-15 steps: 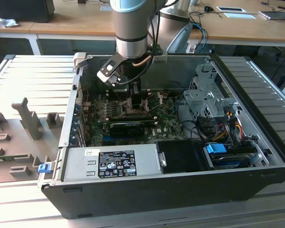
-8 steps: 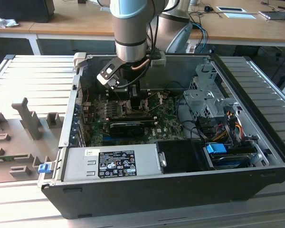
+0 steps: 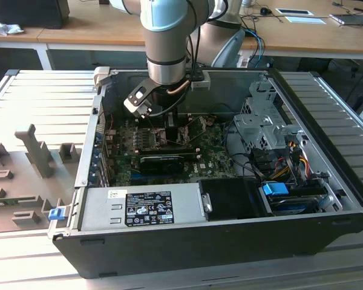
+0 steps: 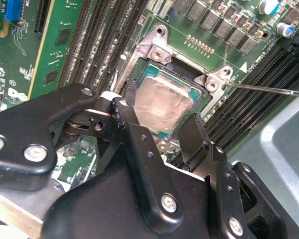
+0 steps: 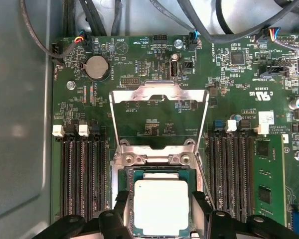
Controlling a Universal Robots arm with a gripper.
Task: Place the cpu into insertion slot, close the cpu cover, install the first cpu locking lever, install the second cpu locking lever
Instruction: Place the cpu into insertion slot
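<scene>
The cpu (image 4: 162, 107) (image 5: 161, 206), a silvery square chip, lies flat in the insertion slot (image 4: 157, 52) (image 5: 154, 158) on the green motherboard. In both wrist views my gripper (image 4: 157, 119) (image 5: 159, 199) straddles it, with one black finger (image 4: 120, 112) past one edge and the other past the opposite edge, and it is open above the chip. The cpu cover (image 5: 159, 92) stands swung back and open beyond the socket. A thin locking lever rod (image 4: 269, 89) sticks out sideways from the frame. In the exterior view the gripper (image 3: 169, 124) reaches down into the open computer case.
Long black memory slots (image 5: 82, 174) (image 5: 236, 174) flank the socket on both sides. A coin battery (image 5: 96, 67) and cables lie past the open cover. A black card (image 3: 163, 160), the power supply (image 3: 145, 205) and the drive cage (image 3: 260, 124) crowd the case.
</scene>
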